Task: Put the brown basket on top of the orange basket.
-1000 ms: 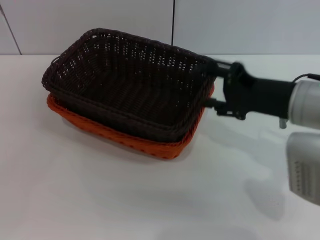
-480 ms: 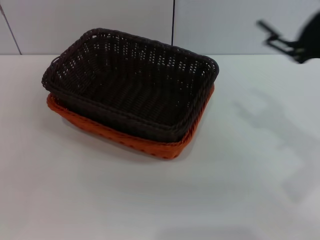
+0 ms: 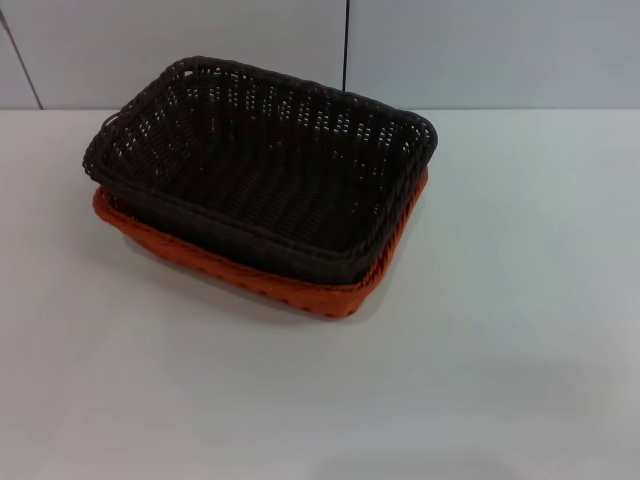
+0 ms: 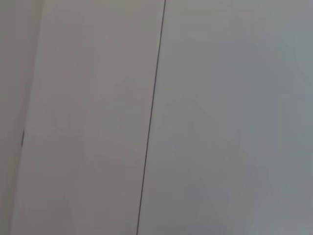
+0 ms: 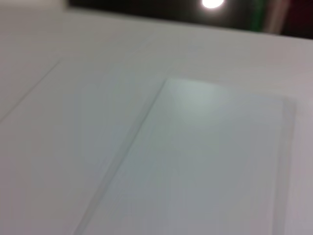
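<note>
The brown basket (image 3: 260, 165) sits nested inside the orange basket (image 3: 345, 292) on the white table, left of the middle in the head view. Only the orange basket's rim and front side show under it. Neither gripper shows in any view. The left wrist view shows only a pale wall with a thin dark seam. The right wrist view shows only pale panels and a ceiling light.
The white table (image 3: 500, 350) stretches around the baskets. A pale wall (image 3: 480, 50) with a dark vertical seam stands behind the table's far edge.
My right gripper let go of the brown basket's right rim, lifted up to the right, and has now left the head view. The baskets have not moved.
</note>
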Available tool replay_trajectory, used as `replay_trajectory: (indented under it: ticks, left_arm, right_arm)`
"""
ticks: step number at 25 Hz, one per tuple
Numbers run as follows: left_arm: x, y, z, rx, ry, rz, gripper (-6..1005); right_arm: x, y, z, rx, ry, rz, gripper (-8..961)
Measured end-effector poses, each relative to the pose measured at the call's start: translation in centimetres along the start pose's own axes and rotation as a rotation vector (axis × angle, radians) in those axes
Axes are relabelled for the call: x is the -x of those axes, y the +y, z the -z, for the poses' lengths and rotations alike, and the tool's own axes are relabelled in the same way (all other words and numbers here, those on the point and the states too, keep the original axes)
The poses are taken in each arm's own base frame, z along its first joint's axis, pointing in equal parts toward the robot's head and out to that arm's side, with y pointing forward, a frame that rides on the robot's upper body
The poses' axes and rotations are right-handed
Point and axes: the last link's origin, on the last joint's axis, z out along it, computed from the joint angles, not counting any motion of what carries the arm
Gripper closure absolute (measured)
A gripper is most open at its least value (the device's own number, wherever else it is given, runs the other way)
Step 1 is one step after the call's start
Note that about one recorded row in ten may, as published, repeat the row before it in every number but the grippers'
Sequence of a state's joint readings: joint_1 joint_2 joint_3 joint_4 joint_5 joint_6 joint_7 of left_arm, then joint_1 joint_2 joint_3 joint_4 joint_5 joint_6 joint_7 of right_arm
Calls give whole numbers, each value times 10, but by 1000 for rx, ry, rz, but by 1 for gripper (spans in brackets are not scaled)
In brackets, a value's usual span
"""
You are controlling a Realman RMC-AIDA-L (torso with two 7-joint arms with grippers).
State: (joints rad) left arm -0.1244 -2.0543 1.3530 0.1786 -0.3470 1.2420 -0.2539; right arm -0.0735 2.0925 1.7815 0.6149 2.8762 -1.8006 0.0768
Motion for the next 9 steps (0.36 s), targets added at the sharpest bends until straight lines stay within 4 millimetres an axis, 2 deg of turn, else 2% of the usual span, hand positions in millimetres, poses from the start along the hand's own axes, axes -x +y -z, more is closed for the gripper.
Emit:
replay_trajectory:
  ticks: [2, 4, 9]
  left_arm:
    - [-1, 0, 0, 1, 6, -3, 186]
    - [-1, 1, 2, 3, 12, -6, 186]
    - [0, 2, 2, 9, 10, -6, 186]
  right_arm:
    - [-7, -9, 17, -88, 9, -83, 129]
    - [-23, -10, 35, -277, 104, -141, 129]
    - [-29, -7, 47, -366, 183, -170, 129]
